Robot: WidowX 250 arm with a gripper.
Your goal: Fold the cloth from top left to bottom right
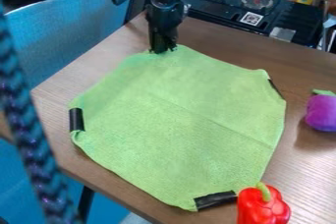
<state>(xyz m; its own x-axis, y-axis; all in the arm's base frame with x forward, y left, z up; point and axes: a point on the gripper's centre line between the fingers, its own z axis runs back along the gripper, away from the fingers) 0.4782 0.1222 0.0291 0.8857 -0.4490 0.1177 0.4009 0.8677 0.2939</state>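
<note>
One square code (251,18) sits beyond the pincer (163,50) at the green cloth (177,120).

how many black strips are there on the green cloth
3 visible: a left strip, a bottom strip beside the red pepper, and an upper-right strip, all edging the cloth. Another may be hidden beneath the tool.

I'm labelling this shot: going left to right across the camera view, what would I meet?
Braided cord, black gripper, red bell pepper, purple toy vegetable. The cloth overlaps too much to place.

tool (162,50) pointing straight down
</note>
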